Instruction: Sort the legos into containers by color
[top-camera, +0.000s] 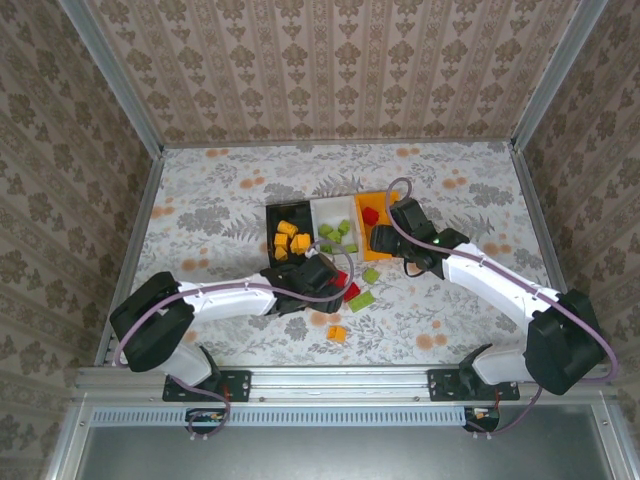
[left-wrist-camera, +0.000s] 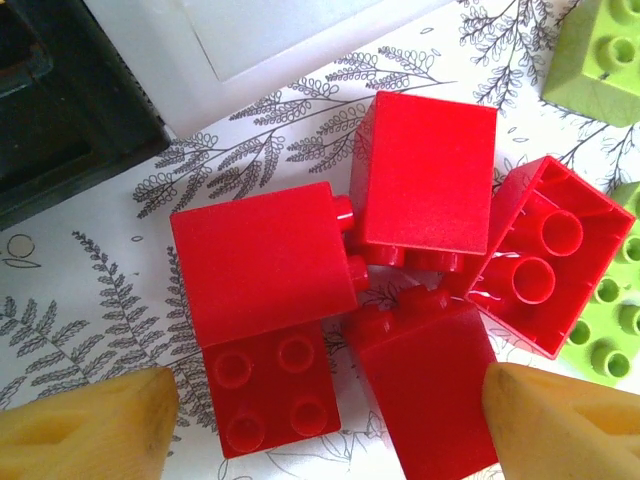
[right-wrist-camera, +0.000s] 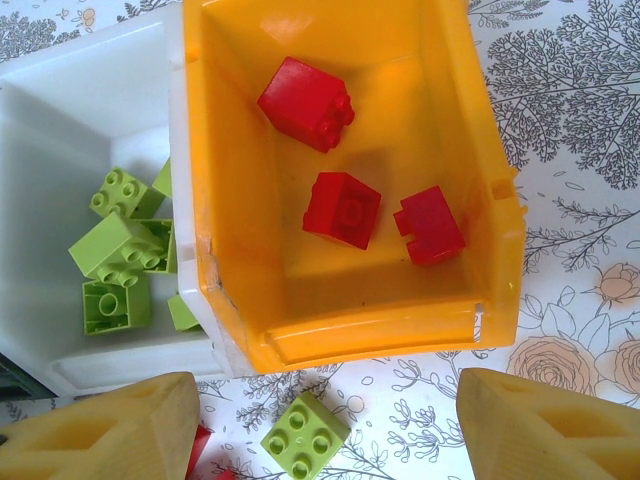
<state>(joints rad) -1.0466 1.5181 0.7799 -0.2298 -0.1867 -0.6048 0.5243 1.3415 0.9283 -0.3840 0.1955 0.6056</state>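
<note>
Between the wide-spread, empty fingers of the left gripper (left-wrist-camera: 320, 420): five red legos (left-wrist-camera: 430, 170) clustered on the table (left-wrist-camera: 100, 290). Near the right gripper (right-wrist-camera: 320, 425), likewise wide and empty: one green lego (right-wrist-camera: 305, 435). Beyond it, orange bin (right-wrist-camera: 490, 200) holding three red bricks (right-wrist-camera: 342, 208), white bin (right-wrist-camera: 60, 120) holding green bricks (right-wrist-camera: 115, 245).

table (top-camera: 200, 210) (floral cloth) | three bins (top-camera: 334, 210) | loose red, green, orange legos (top-camera: 362, 299)

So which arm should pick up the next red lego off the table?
Left. The left gripper, open, hovers over the loose red legos, fingers straddling them. The right gripper sits open above the orange bin, near a green lego.
</note>
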